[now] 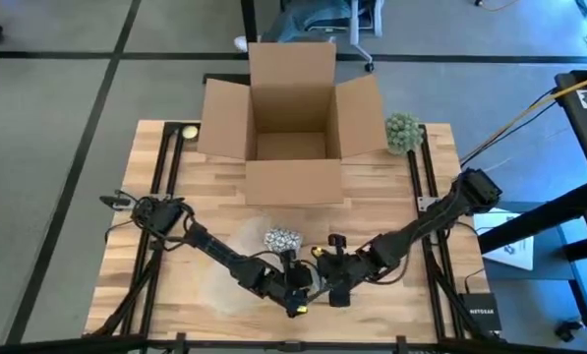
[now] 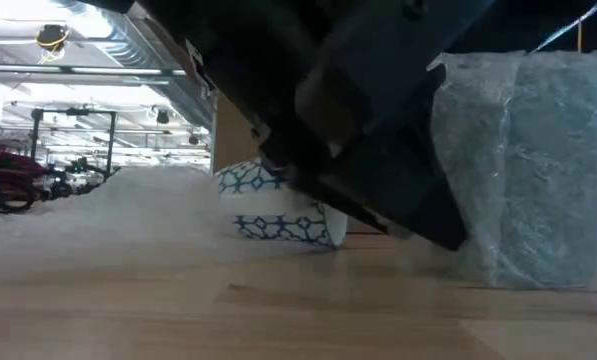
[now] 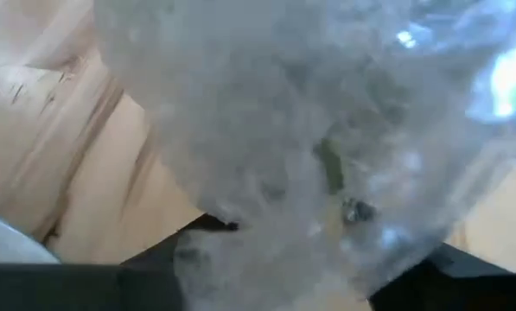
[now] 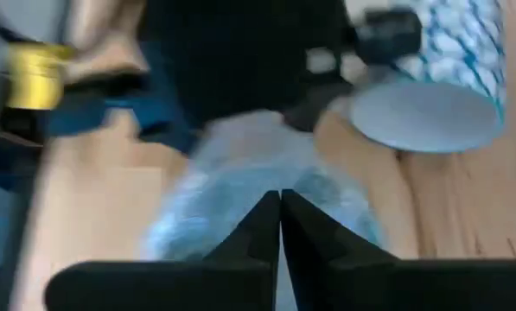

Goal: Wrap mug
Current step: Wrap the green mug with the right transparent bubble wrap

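Note:
The mug (image 1: 283, 239), white with a blue pattern, lies on its side on the table near the middle; it also shows in the low view (image 2: 278, 215) and the right wrist view (image 4: 448, 86). Clear bubble wrap (image 1: 232, 280) is spread on the table in front of it, and one part stands raised (image 2: 523, 170). Both grippers meet near the front edge. My left gripper (image 1: 295, 295) has bunched wrap (image 3: 327, 155) between its fingers. My right gripper (image 1: 337, 290) is shut, its tips at the wrap (image 4: 266, 164). My left gripper holds a bunched wad of the bubble wrap (image 3: 283, 259) between its two fingers (image 3: 188, 259); several layers fill the gap. The wad rises clear of the table. My right gripper pinches the bubble wrap (image 4: 279, 186) at its free fingertips (image 4: 262, 220); the wrap bulges beyond them. Edge or fold, I cannot tell.
An open cardboard box (image 1: 291, 113) stands at the table's far middle. A green succulent-like plant (image 1: 403, 131) sits to the box's right, and a small round thing (image 1: 189, 131) to its left. Bare wood lies at the near left and the right.

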Controlling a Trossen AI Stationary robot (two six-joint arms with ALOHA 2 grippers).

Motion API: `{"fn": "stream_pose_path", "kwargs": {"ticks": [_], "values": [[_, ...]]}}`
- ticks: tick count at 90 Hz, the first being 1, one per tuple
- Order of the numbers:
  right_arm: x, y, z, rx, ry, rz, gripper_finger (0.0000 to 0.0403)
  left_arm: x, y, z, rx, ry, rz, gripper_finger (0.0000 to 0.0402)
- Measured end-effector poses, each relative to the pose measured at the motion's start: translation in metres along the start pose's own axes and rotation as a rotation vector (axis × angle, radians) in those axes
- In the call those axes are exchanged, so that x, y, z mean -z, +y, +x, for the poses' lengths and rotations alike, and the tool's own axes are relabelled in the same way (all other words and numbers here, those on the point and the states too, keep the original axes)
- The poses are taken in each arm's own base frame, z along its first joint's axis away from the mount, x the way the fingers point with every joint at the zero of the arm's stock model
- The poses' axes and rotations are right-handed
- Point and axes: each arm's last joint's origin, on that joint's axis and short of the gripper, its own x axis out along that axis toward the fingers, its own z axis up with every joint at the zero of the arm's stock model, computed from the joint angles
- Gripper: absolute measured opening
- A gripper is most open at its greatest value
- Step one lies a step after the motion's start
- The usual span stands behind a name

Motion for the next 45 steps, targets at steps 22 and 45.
{"fn": "stream_pose_path", "kwargs": {"ticks": [22, 45], "values": [[0.005, 0.0, 0.026, -0.009, 0.083, -0.002, 0.0001, 0.0, 0.0, -0.001, 0.007, 0.003, 0.0, 0.0191], [-0.024, 0.006, -0.017, -0.002, 0.138, -0.062, 0.0001, -0.001, 0.0, -0.001, 0.008, 0.003, 0.008, 0.0191]]}}
